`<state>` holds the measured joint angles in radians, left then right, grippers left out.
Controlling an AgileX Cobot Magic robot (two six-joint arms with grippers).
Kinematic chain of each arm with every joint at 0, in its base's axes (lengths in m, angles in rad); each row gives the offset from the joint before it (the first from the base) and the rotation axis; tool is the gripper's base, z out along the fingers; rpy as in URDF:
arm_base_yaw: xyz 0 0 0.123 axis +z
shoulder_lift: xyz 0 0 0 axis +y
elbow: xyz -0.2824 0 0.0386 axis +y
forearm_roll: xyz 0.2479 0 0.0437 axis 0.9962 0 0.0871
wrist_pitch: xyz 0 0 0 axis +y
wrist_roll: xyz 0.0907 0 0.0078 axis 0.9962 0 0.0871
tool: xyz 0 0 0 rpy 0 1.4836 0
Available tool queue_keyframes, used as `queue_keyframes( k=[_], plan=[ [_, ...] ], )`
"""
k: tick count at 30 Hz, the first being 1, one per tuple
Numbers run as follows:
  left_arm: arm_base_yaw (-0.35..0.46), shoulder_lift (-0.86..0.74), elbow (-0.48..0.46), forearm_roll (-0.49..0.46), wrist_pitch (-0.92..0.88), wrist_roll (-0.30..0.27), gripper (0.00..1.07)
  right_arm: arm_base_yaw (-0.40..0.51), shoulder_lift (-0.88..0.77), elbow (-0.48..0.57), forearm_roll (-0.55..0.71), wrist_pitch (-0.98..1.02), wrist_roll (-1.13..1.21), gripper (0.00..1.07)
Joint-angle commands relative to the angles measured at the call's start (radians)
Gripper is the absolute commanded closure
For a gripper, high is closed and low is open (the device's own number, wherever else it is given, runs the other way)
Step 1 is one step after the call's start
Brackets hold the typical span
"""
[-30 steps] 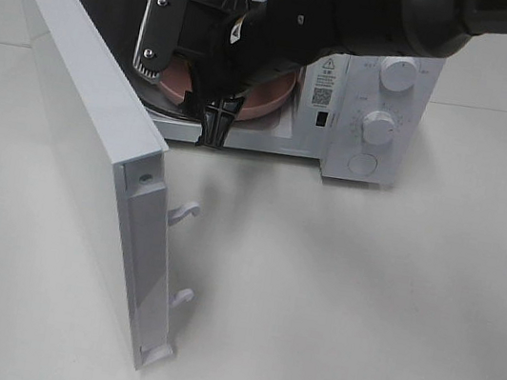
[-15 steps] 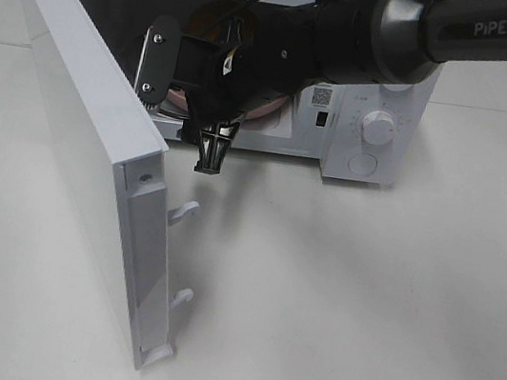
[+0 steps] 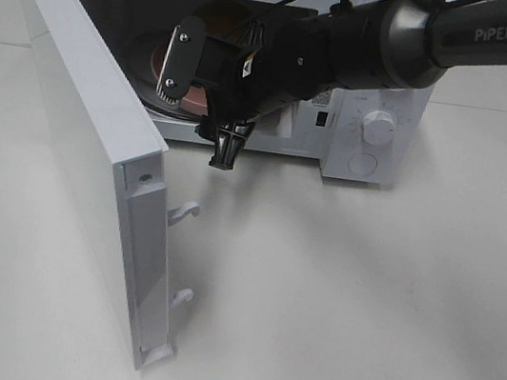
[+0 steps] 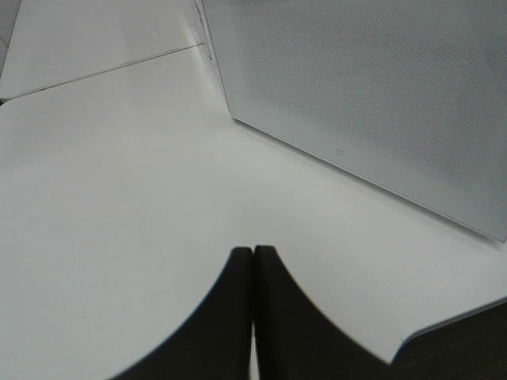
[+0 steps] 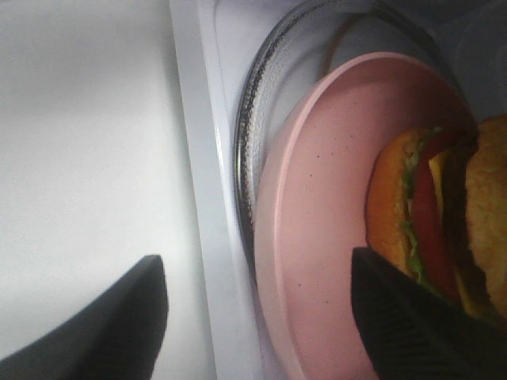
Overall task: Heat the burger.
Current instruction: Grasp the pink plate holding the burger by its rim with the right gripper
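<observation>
Hovering at the open microwave [image 3: 400,146] mouth, upper centre of the high view: right pincer [image 5: 257,277] spread wide, holding nothing.
Burger [image 5: 428,214] sits on the pink plate [image 5: 333,182] on the glass turntable [image 5: 253,119] inside, placed for heating; door [image 3: 81,124] swung out lower left. Right arm [image 3: 393,39] reaches across from upper right, wrist angled down. Left pincer [image 4: 253,261] closed, empty, over the table [image 4: 103,198].

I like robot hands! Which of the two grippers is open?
The right gripper, at the microwave by the burger: its jaws stand wide apart. On the left gripper the jaws are pressed together.
</observation>
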<state>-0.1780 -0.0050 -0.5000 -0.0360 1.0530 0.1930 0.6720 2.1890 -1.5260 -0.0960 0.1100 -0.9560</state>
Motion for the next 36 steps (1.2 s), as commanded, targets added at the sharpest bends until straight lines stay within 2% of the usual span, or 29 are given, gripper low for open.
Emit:
queue_keyframes(
  k=[1, 26, 36],
  plan=[
    [0.004, -0.021, 0.003, -0.008, -0.012, -0.006, 1.06, -0.009, 0.022, -0.008, -0.007, -0.004, 0.010, 0.43],
    [0.004, -0.021, 0.003, -0.008, -0.012, -0.006, 1.06, -0.044, 0.040, -0.008, -0.029, -0.067, 0.005, 0.43],
    [0.004, -0.021, 0.003, -0.008, -0.012, -0.006, 1.06, -0.044, 0.090, -0.079, -0.030, -0.056, 0.013, 0.44]
  ],
)
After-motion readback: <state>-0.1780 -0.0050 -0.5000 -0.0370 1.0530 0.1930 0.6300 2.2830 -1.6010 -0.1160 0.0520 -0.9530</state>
